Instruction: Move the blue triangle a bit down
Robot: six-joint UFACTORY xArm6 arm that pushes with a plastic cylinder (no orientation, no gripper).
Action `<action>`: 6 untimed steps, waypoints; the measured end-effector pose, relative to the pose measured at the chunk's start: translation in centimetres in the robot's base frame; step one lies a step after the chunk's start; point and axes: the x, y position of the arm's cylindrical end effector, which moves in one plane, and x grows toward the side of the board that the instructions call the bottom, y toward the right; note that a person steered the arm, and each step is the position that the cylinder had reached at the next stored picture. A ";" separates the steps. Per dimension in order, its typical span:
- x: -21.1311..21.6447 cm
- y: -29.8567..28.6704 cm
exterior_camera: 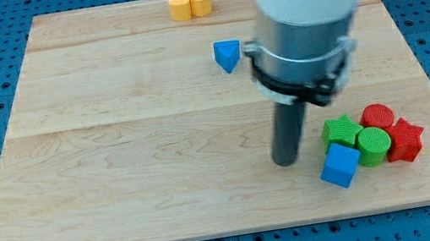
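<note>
Upper centre of the frame: small blue triangle block (227,54) looks untouched, well apart from the dark rod's tip (287,162), which holds nothing, resting beside the blue cube (340,165) lower right; push apparently not begun.

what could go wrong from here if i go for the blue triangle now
1. My tip sits low on the board, right beside the blue cube and the green and red cluster; swinging out carelessly could knock them.
2. The blue triangle is toward the view's top, so my tip must get above it first; a direct approach from below would push it up, not down.
3. An off-centre push on the triangle may spin it sideways.
</note>
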 end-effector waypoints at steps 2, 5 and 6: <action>-10.6 -0.5; -22.4 -1.6; -19.1 -1.8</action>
